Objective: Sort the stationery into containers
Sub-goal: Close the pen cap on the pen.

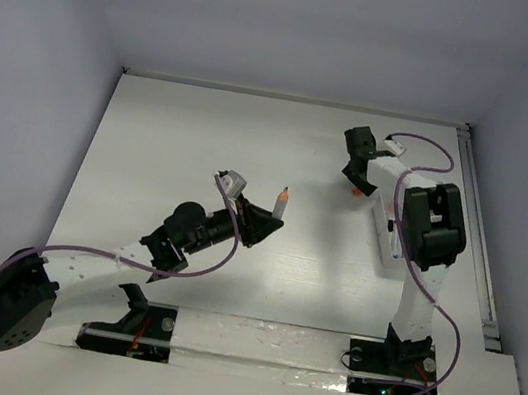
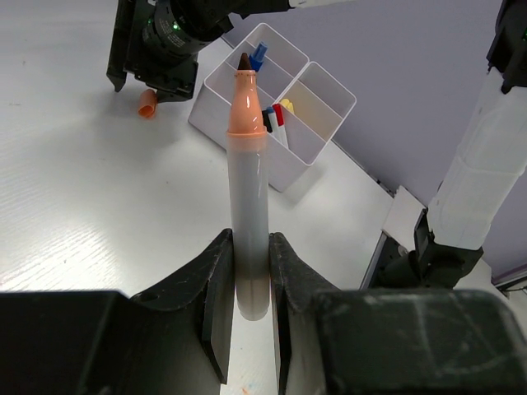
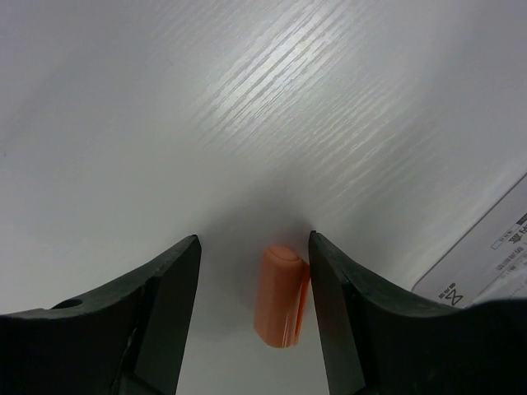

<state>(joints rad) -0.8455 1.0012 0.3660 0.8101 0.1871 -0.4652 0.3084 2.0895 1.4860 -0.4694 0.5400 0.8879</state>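
Observation:
My left gripper (image 2: 251,288) is shut on the lower end of a white marker (image 2: 249,189) with an orange collar and bare dark tip, held above the table; it also shows in the top view (image 1: 282,201). The white joined containers (image 2: 247,144) stand beyond it, holding a blue pen (image 2: 258,56), red- and black-capped pens (image 2: 273,118) and a yellow piece (image 2: 286,105). My right gripper (image 3: 254,247) is open, low over the table, straddling an orange cap (image 3: 280,296) that lies against its right finger. The cap also shows in the left wrist view (image 2: 147,103). The scissors are out of view.
My right arm's white link (image 2: 478,164) stands just right of the containers and covers most of them in the top view. A labelled container wall (image 3: 486,263) lies close to the right of my right gripper. Grey walls enclose the white table (image 1: 180,153).

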